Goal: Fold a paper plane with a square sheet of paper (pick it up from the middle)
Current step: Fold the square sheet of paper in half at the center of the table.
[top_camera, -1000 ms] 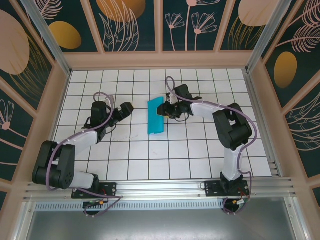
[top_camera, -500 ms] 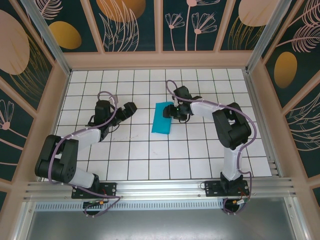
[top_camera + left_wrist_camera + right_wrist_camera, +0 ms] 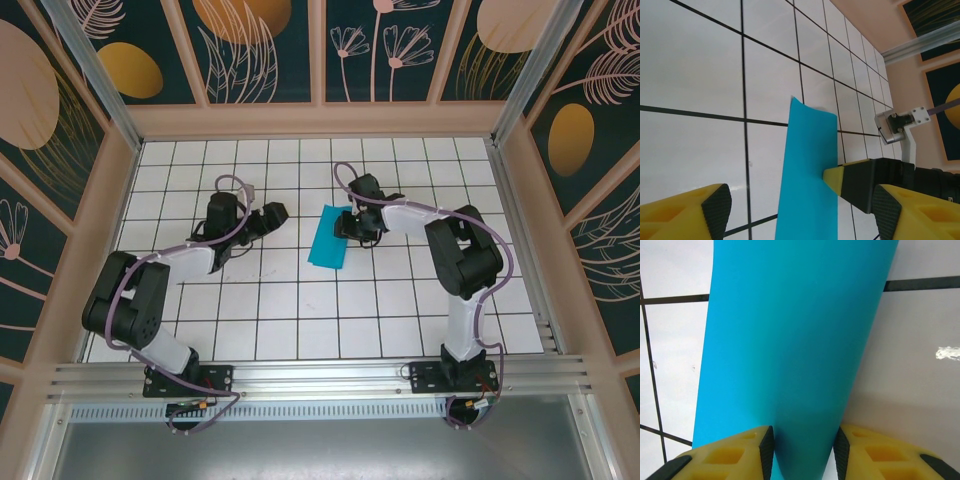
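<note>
Where the walled desk (image 3: 300,310) leaves open tiles on every side, the one square sheet of paper (image 3: 327,240) sits mid-desk as a narrowed strip. Of the two end effectors, the right end effector (image 3: 347,222) touches the strip's far right edge. The left end effector (image 3: 276,213) stands wide and empty nearby. The number of layers in the strip is hard to make out.

The square sheet of paper (image 3: 810,165) lay on the gridded table (image 3: 690,65). The right gripper (image 3: 837,180) touched its right edge, and the left gripper (image 3: 801,212) gaped wide.
</note>
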